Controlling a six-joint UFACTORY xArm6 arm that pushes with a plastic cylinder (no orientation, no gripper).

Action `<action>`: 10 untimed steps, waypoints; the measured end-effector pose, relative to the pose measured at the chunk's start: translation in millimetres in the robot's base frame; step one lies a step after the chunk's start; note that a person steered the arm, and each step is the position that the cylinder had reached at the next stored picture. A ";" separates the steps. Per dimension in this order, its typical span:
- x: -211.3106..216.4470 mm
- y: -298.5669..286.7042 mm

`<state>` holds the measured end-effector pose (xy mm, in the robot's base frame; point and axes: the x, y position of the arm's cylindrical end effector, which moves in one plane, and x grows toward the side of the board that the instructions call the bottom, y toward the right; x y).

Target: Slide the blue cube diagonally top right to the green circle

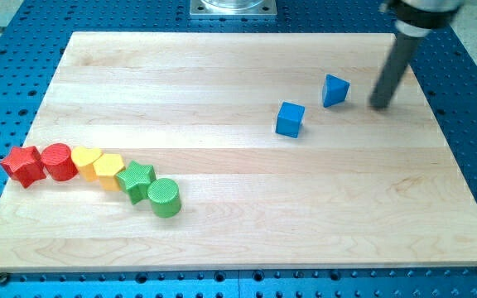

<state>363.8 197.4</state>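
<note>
I see a pale wooden surface resting on a blue perforated base. My tip touches down toward the view's upper right, at the end of a dark rod slanting in from the top edge. Just to its left sits a small blue block of unclear shape, apart from the tip. Lower and further left, near it, is the blue cube. Well apart, along the view's lower left, a touching row runs down to the right: red star, red cylinder, yellow heart, yellow block, green star, green circle.
</note>
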 end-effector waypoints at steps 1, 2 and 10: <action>18.7 -67.5; 64.5 -101.6; 107.2 -180.6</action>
<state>471.0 16.8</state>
